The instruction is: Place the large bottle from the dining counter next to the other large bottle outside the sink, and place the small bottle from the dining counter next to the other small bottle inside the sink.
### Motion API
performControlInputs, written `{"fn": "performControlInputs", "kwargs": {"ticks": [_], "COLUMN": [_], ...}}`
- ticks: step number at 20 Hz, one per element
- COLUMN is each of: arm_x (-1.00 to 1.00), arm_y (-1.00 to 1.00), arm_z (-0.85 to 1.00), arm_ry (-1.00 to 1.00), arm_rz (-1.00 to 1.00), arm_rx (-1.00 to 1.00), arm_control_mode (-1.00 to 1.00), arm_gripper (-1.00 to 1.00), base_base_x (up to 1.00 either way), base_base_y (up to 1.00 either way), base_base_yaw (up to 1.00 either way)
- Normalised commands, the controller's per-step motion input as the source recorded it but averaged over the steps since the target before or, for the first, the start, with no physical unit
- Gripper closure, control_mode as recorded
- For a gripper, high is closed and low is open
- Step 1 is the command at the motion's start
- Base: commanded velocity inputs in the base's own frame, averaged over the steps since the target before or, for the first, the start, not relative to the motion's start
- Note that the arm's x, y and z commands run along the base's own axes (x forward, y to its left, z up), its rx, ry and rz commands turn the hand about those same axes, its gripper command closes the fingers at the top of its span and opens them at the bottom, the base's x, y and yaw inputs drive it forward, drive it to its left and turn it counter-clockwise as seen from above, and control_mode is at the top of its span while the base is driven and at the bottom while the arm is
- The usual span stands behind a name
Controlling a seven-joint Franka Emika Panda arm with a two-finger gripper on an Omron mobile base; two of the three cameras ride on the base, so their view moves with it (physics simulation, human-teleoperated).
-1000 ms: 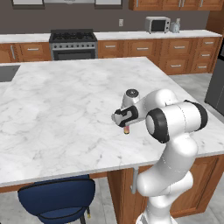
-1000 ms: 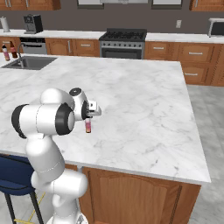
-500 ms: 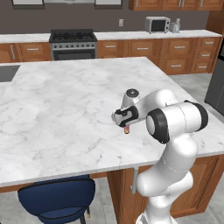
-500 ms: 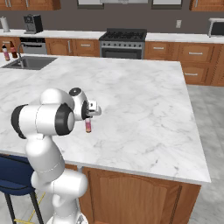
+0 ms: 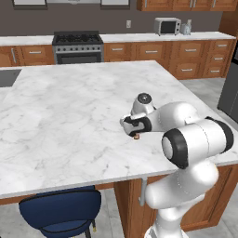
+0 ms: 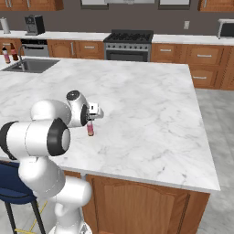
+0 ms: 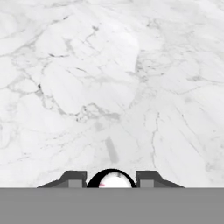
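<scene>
Pale, light and probably slick, the small bottle (image 6: pixel 90 129) sits pinched near its top by the end effector (image 6: pixel 92 119) just above the marble surface (image 6: pixel 151 105).

small bottle (image 6: pixel 90 129): pale, reddish band | dining counter (image 6: pixel 151 109): white, grey-veined marble | stool (image 5: pixel 60 211): navy

A short pale bottle with a reddish band (image 6: pixel 90 129) is held upright just above the broad white grey-veined marble island top (image 6: pixel 146 105), near its front edge; from above, its round top (image 7: pixel 112 179) shows white. Far back at the left, a dark grey recessed sink (image 6: pixel 28 66) sits in the marble, two dark red-labelled bottles (image 6: pixel 10 54) upright just beyond it.
</scene>
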Motion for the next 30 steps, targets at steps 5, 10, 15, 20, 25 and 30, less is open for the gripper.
{"fn": "performControlInputs", "kwargs": {"ticks": [5,10,15,20,25,30], "arm_x": [-0.25,-0.26,-0.15,-0.01,0.0,0.0], "arm_y": [0.0,0.0,-0.03,-0.01,0.0,0.0], "arm_z": [0.29,0.14,0.04,0.0,0.0,0.0], "arm_ry": [-0.03,-0.01,0.0,0.0,0.0,0.0], "arm_rz": [0.0,0.0,0.0,0.0,0.0,0.0], "arm_rx": [0.0,0.0,0.0,0.0,0.0,0.0], "arm_control_mode": [-1.0,-1.0,-1.0,-1.0,-1.0,1.0], "arm_gripper": [1.0,1.0,1.0,1.0,1.0,1.0], "base_base_x": [0.0,0.0,0.0,0.0,0.0,-0.04], "base_base_y": [0.0,0.0,0.0,0.0,0.0,-0.01], "base_base_yaw": [0.0,0.0,0.0,0.0,0.0,0.0]}}
